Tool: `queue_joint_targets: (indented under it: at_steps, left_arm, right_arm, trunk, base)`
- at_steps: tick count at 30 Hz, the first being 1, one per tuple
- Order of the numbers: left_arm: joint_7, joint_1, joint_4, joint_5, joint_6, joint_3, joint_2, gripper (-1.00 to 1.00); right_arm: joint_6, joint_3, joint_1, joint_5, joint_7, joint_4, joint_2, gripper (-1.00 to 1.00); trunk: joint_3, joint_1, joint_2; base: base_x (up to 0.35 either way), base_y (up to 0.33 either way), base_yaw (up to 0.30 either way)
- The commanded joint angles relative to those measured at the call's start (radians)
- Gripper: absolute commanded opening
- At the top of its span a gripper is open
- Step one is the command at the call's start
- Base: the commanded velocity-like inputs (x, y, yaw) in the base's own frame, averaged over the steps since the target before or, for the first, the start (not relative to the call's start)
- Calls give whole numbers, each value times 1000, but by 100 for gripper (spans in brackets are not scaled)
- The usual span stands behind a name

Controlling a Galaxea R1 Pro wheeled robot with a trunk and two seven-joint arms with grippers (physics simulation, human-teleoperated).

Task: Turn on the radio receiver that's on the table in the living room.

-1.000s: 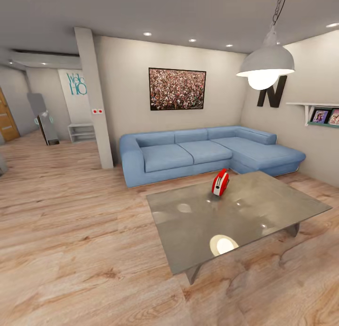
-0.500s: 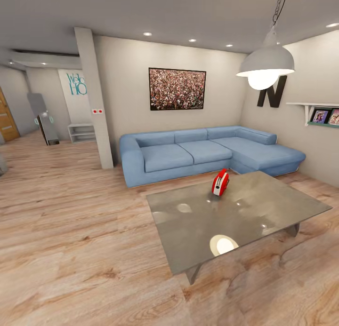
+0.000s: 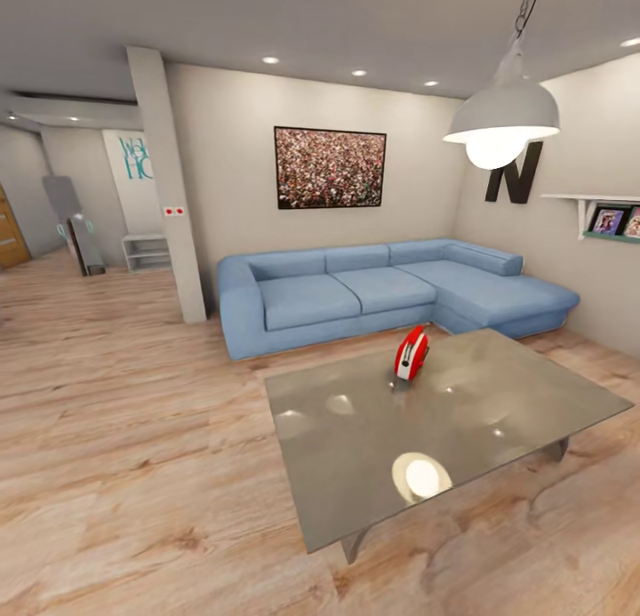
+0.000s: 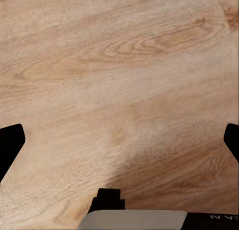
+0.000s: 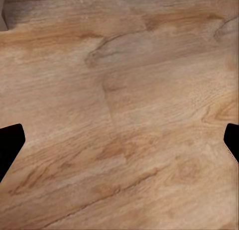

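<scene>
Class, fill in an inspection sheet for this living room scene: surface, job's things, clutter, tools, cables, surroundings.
Surface: glossy grey coffee table on the wood floor, reflecting lamp light.
Job's things: red radio receiver standing upright near the table's far edge.
Clutter: nothing seen on the table besides the radio.
Tools: left tool and right tool open, holding nothing, above the wood floor.
Cables: nothing seen.
Surroundings: blue sectional sofa, framed crowd picture, pendant lamp, wall shelf.
</scene>
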State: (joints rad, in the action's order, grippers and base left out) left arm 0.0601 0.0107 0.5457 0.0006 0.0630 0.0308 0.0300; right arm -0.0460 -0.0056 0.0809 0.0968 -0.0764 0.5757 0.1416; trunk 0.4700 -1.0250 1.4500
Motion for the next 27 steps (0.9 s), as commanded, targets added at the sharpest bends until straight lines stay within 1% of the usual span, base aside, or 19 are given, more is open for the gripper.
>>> queue_joint_targets:
  at_steps: [1, 8, 12, 14, 15, 18, 22, 27]
  left_arm:
    - [2, 0, 0, 0, 0, 1, -1, 100]
    - [8, 0, 0, 1, -2, 4, -5, 100]
    - [45, 0, 0, 2, -2, 4, -1, 100]
    - [80, 0, 0, 3, -2, 4, 2, 100]
    - [86, 0, 0, 3, -2, 4, 2, 100]
    - [103, 0, 0, 4, -2, 3, 3, 100]
    - [108, 0, 0, 4, -1, 3, 5, 100]
    - [109, 0, 0, 4, -1, 3, 6, 100]
  right_arm:
    - [0, 0, 0, 0, 0, 0, 0, 100]
    - [0, 2, 0, 0, 0, 0, 0, 100]
    - [0, 5, 0, 0, 0, 0, 0, 100]
    - [0, 5, 0, 1, 0, 0, 0, 100]
    - [0, 5, 0, 1, 0, 0, 0, 100]
    - [0, 6, 0, 0, 0, 0, 0, 100]
    - [0, 6, 0, 0, 0, 0, 0, 100]
    - [0, 6, 0, 0, 0, 0, 0, 100]
  trunk:
    - [0, 0, 0]
    - [0, 0, 0]
    - [0, 0, 0]
    - [0, 0, 0]
    - [0, 0, 0]
    - [0, 0, 0]
    - [0, 0, 0]
    - [0, 0, 0]
  base:
    - [315, -72, 0]
    - [322, -65, 0]
    - [278, -209, 0]
    - [228, -261, 15]
    - [212, -273, 66]
    - [191, -287, 193]
    - [165, -302, 277]
    - [49, -325, 298]
